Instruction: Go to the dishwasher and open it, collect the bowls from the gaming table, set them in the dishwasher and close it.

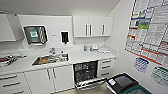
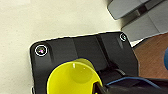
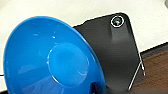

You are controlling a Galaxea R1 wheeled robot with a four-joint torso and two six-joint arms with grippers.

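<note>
Your dishwasher (image 1: 85,72) stands open at lower centre of the head view, door down, under the white counter (image 1: 82,57). A blue bowl (image 3: 50,60) looms before your right wrist (jaw grip cannot be told); a yellow bowl (image 2: 73,78) before the left.

We count one blue bowl (image 3: 50,62), one yellow bowl (image 2: 73,80), one open dishwasher (image 1: 85,72), one sink (image 1: 50,59), four upper cabinet doors (image 1: 93,26).

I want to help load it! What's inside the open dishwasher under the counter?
Inside the open stainless-steel dishwasher you can see a dark interior with wire racks. Whether any dishes sit in them is too blurry to tell. Its door is folded down in front.
</note>
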